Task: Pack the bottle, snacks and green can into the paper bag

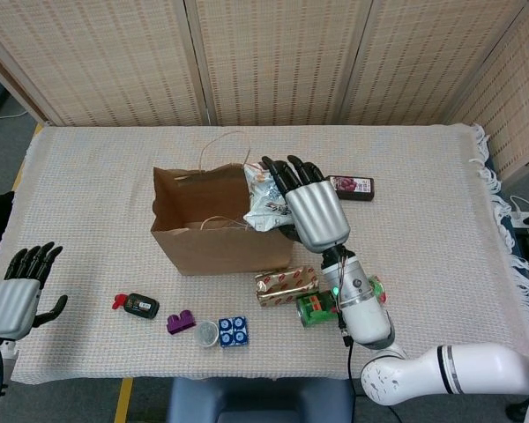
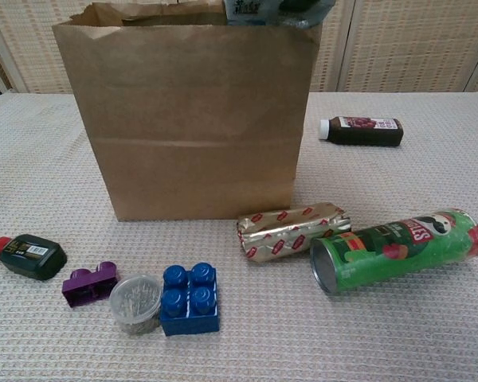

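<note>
The brown paper bag (image 1: 216, 247) stands upright mid-table, mouth open. A silver snack pouch (image 1: 266, 201) sticks out over its right rim, and its top shows in the chest view (image 2: 255, 8). My right hand (image 1: 313, 210) hovers over that pouch with fingers straight and spread. A gold-wrapped snack (image 1: 286, 285) lies in front of the bag's right corner. Beside it lies the green can (image 2: 398, 248), partly behind my right forearm in the head view. The dark bottle (image 1: 353, 187) lies on its side behind my right hand. At the table's left front edge, my left hand (image 1: 18, 286) holds nothing.
A small black bottle with a red cap (image 1: 139, 305), a purple brick (image 1: 181, 322), a clear round jar (image 1: 207, 334) and a blue brick (image 1: 234, 331) lie in a row in front of the bag. A cable hangs from my right forearm.
</note>
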You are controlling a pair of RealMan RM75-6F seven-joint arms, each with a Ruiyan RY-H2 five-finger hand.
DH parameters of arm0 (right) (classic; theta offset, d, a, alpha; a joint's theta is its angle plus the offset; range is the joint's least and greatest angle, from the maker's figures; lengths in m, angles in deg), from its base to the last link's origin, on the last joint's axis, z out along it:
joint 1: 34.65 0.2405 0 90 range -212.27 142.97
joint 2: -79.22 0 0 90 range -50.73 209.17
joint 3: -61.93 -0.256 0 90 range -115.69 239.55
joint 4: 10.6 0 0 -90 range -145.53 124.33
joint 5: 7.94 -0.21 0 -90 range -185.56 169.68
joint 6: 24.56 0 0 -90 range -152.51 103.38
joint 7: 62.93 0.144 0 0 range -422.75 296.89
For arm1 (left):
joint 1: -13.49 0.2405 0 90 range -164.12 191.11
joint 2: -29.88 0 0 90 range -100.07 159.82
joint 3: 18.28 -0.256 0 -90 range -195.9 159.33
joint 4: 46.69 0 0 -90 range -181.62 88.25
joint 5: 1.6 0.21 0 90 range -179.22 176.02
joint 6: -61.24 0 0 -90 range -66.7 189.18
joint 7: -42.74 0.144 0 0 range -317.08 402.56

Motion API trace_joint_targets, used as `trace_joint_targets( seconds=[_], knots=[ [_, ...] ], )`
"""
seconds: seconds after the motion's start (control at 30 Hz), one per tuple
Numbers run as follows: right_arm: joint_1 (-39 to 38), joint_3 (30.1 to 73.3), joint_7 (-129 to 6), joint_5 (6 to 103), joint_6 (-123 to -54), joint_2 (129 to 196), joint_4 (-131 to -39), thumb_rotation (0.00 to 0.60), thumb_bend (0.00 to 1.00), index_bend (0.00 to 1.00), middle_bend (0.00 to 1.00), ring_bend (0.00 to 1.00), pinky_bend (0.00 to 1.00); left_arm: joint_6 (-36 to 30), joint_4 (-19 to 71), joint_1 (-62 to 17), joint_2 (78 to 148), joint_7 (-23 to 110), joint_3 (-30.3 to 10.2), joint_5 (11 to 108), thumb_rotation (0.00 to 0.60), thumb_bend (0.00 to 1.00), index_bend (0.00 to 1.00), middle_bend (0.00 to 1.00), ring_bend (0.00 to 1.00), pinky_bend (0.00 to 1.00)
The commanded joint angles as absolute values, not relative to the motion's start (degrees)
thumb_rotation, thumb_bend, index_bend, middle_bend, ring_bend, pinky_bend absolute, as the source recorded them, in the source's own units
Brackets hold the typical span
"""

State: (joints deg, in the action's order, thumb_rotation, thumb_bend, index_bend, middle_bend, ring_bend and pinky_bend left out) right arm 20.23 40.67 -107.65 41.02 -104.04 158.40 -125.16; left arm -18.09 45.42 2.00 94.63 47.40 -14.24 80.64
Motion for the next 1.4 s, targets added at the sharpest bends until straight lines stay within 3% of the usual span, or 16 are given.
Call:
trace_joint_targets(
  seconds=[0.03,0.2,0.7,0.77,0.83,1.0,1.13,1.23,1.4],
  knots=[
    [19.74,39.29,-104.99,42.52,-104.83,158.96,-124.80,0.600,0.13,0.00,0.14,0.06,0.17,-18.16,45.47,2.04,94.69,47.57,-14.21,80.56,0.600,0.34,0.05,0.00,0.00,0.00],
    [20.04,38.60,-105.47,40.94,-104.39,158.94,-125.55,0.600,0.06,0.00,0.02,0.00,0.10,-18.09,45.50,2.02,94.66,47.53,-14.19,80.49,0.600,0.34,0.05,0.00,0.00,0.00],
    [20.35,35.98,-102.91,42.41,-107.09,161.06,-125.43,0.600,0.06,0.00,0.01,0.00,0.08,-18.01,45.46,1.99,94.62,47.41,-14.20,80.53,0.600,0.34,0.05,0.00,0.00,0.00],
    [20.39,35.94,-102.90,42.53,-107.10,161.11,-125.35,0.600,0.11,0.00,0.01,0.00,0.08,-18.02,45.46,1.99,94.62,47.43,-14.19,80.51,0.600,0.34,0.05,0.00,0.00,0.00],
    [20.38,35.87,-102.83,42.32,-106.86,161.02,-125.41,0.600,0.25,0.00,0.01,0.00,0.08,-18.02,45.48,2.00,94.63,47.45,-14.19,80.50,0.600,0.34,0.05,0.00,0.00,0.00],
    [20.65,35.38,-102.62,41.82,-106.42,161.12,-124.80,0.600,0.49,0.00,0.01,0.00,0.08,-17.95,45.50,1.98,94.58,47.35,-14.19,80.47,0.600,0.34,0.05,0.00,0.00,0.00],
    [21.20,34.46,-102.60,40.83,-106.08,161.31,-125.14,0.600,0.59,0.00,0.01,0.00,0.08,-17.93,45.48,1.96,94.57,47.29,-14.18,80.49,0.600,0.34,0.05,0.00,0.00,0.00],
    [21.76,34.20,-102.93,40.57,-105.78,161.48,-125.56,0.600,0.55,0.00,0.01,0.00,0.08,-17.94,45.49,1.97,94.55,47.26,-14.20,80.51,0.600,0.34,0.05,0.00,0.00,0.00],
    [23.14,34.09,-105.21,39.00,-106.12,162.63,-125.74,0.600,0.33,0.00,0.01,0.00,0.08,-17.94,45.48,1.97,94.53,47.17,-14.21,80.55,0.600,0.34,0.05,0.00,0.00,0.00]
  ],
)
